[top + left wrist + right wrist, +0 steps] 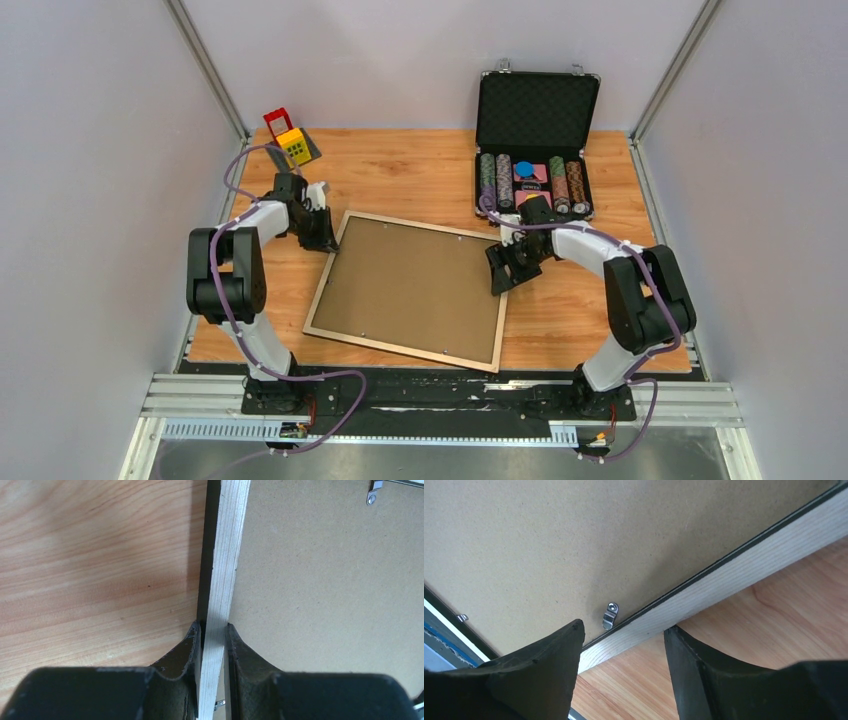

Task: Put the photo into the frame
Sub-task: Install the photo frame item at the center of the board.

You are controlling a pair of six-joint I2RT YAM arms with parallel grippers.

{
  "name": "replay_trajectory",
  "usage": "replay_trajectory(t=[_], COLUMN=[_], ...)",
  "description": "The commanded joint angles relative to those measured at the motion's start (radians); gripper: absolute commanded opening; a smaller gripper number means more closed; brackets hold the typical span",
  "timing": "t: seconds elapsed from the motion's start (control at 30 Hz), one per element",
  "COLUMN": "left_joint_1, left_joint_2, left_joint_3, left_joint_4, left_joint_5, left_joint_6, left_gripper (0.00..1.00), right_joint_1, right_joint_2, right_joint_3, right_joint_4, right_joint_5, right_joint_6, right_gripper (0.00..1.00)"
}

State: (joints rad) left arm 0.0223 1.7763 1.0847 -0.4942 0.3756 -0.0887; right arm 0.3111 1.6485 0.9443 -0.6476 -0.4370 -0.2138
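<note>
The left end effector (214,627) is clenched on the left rail of the frame (400,349), with one finger on the dark outer edge and the other on the inner side. The frame lies back-up on the tabletop (420,170) with the brown backing board (412,285) seated inside it. The photo is not visible; it may be under the board, but that cannot be confirmed. The right end effector (624,628) is released, its fingers straddling the right rail just beside a small metal clip (609,615). The step looks like working that clip. The left grip should pin the frame flat while one right fingertip nudges the tab sideways, low and gently, without lifting the rail.
</note>
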Motion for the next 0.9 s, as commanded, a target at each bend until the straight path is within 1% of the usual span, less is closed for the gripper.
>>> replay_trajectory(t=[0.0, 0.1, 0.33, 0.47, 0.87], left_joint_1=[0.002, 0.004, 0.003, 0.003, 0.003], left_joint_2=[-0.007, -0.014, -0.012, -0.016, -0.02], left_joint_3=[-0.036, -0.04, -0.04, -0.036, -0.033], left_joint_4=[0.002, 0.0, -0.023, -0.03, -0.029], left_joint_5=[0.035, 0.048, 0.154, 0.18, 0.19], left_joint_6=[-0.034, -0.023, 0.008, 0.017, 0.017], left_gripper=[0.0, 0.0, 0.0, 0.0, 0.0], right_joint_1=[0.017, 0.016, 0.015, 0.014, 0.015], right_joint_2=[0.047, 0.057, 0.085, 0.088, 0.06], right_joint_3=[0.02, 0.042, 0.108, 0.138, 0.092], right_joint_4=[0.054, 0.058, 0.058, 0.055, 0.067], right_joint_5=[0.051, 0.059, 0.067, 0.07, 0.132], right_joint_6=[0.023, 0.032, 0.033, 0.016, -0.023], right_gripper=[0.63, 0.63, 0.63, 0.63, 0.62])
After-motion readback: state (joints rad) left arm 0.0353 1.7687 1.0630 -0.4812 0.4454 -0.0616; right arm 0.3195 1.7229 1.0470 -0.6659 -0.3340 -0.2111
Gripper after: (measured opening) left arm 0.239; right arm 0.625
